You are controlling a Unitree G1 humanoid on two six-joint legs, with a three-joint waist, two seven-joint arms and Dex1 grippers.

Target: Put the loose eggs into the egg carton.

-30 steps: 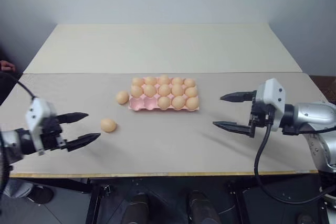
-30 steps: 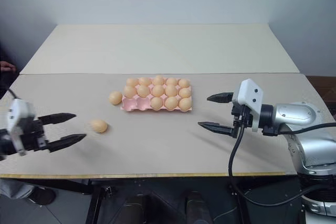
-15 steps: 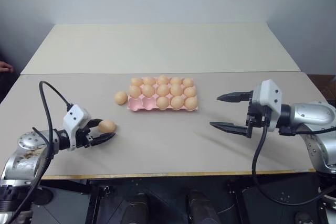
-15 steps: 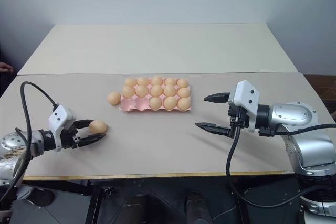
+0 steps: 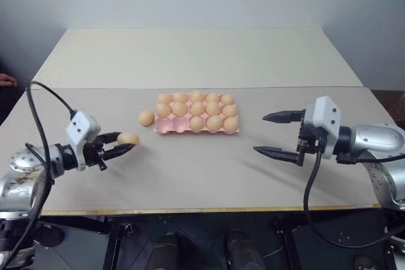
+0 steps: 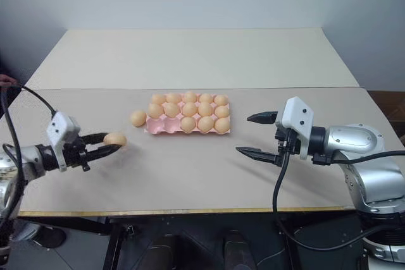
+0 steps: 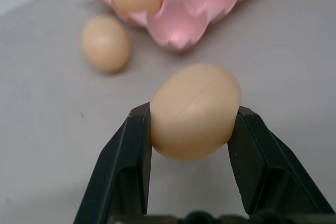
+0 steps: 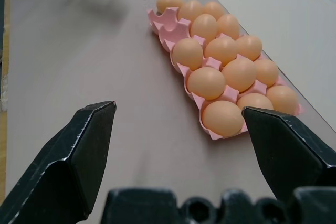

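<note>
Now left claw (image 5: 126, 146) clamped on egg (image 7: 195, 109), one finger (image 7: 119, 171) each side, held just off counter (image 5: 202, 175). Second loose egg (image 5: 147, 117) ahead of that claw, lying on counter just beside carton (image 5: 166, 129). Carton ahead and toward right claw, pink, two cups at near corner empty, remaining cups hold eggs. Right claw (image 5: 278, 134) spread wide, gripping nothing, hovers above counter, well apart from carton's other end.
</note>
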